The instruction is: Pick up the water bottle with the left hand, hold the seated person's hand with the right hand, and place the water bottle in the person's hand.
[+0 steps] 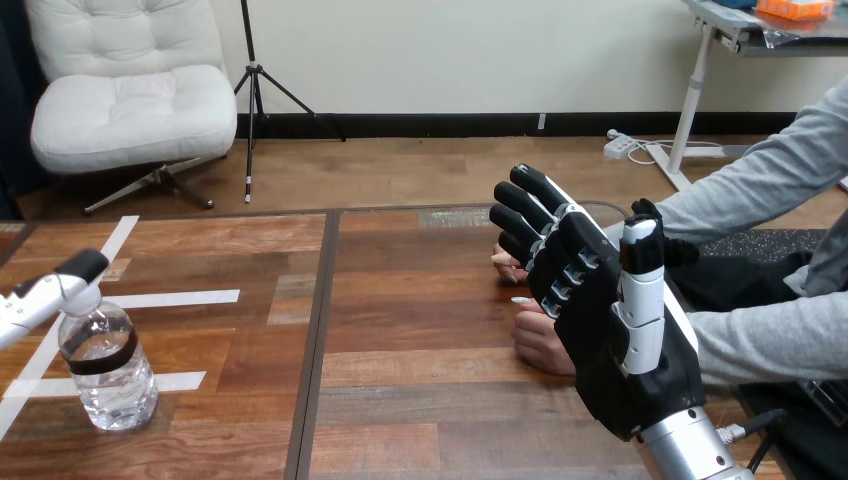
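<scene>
A clear water bottle (106, 366) with a dark band stands upright on the table's left part, near the front edge. My left hand (52, 285) comes in from the left edge, and a straight finger reaches to the bottle's cap without closing round it. My right hand (610, 320) is raised at centre right with its palm toward me, open, fingers straight. Just behind it, the person's hand (543, 343) rests on the table, and the fingertips of their other hand (506, 263) show beyond it. I cannot tell whether my right hand touches either of them.
White tape strips (180, 298) cross the table's left panel, and a seam (318, 340) runs between the two panels. The person's grey-sleeved arms (770, 340) come in from the right, over a dark object (745, 255) at the table's right edge.
</scene>
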You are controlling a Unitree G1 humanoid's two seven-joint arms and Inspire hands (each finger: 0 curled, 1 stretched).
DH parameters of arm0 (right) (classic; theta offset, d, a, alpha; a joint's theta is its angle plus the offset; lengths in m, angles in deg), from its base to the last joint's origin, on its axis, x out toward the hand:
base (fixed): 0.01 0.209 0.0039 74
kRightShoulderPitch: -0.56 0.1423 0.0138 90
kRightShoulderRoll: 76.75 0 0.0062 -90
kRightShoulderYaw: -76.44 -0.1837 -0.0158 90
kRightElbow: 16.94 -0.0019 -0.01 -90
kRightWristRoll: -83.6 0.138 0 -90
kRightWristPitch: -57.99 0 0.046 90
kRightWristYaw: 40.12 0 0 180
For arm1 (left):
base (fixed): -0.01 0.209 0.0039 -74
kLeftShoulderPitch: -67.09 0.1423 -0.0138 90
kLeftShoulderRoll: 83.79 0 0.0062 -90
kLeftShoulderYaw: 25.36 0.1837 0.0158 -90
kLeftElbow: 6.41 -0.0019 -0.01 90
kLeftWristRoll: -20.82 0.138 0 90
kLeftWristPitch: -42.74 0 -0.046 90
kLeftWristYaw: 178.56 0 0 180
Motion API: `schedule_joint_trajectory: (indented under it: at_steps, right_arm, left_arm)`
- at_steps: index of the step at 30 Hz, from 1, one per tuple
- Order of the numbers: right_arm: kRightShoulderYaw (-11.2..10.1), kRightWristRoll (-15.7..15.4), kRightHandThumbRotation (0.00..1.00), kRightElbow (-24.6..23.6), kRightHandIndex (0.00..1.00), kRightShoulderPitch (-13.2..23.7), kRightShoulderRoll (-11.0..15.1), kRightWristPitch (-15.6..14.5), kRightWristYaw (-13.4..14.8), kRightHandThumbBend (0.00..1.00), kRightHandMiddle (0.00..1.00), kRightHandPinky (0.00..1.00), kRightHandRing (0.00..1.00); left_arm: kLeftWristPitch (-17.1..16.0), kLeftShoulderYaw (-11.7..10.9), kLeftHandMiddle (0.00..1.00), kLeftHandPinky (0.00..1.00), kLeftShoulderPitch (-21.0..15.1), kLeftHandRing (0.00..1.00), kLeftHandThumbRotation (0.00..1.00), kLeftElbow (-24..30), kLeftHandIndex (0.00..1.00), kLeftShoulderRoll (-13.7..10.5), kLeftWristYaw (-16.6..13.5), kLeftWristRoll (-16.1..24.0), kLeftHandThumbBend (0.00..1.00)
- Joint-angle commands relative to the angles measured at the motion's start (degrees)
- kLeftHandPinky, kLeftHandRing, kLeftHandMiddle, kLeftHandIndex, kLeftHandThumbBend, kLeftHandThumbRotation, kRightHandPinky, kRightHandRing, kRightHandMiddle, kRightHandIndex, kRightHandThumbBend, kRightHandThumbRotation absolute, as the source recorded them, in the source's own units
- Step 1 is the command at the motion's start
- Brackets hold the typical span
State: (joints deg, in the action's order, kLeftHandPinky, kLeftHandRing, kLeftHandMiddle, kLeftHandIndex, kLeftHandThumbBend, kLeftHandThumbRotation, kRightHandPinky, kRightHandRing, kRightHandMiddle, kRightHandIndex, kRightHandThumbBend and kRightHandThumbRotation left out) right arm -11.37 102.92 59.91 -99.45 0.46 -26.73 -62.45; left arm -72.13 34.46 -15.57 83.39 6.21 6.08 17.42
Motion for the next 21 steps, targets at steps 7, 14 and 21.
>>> schedule_joint_trajectory:
  at_steps: [7, 14, 21]
  right_arm:
    - [-0.1, 0.2, 1.0, -1.6, 0.91, 3.4, 0.8, 0.5, -0.4, 0.81, 0.92, 1.0, 0.94]
    - [0.1, 0.3, 1.0, -1.9, 0.91, 3.4, 1.0, 0.4, -0.2, 0.81, 0.92, 1.0, 0.94]
    - [0.1, 0.5, 1.0, -1.9, 0.91, 3.4, 1.2, 0.3, -0.2, 0.81, 0.92, 1.0, 0.94]
  left_arm:
    - [3.4, 1.6, 1.0, 1.0, -1.6, 1.0, 0.09, -2.0, 1.0, -2.0, -0.5, 2.0, 1.0]
    - [3.7, 2.4, 1.0, 1.0, -2.0, 1.0, 0.1, -4.8, 1.0, -2.4, -1.0, 3.9, 1.0]
    - [3.1, 3.4, 1.0, 1.0, -3.1, 1.0, 0.14, -8.5, 1.0, -2.9, -1.6, 5.6, 1.0]
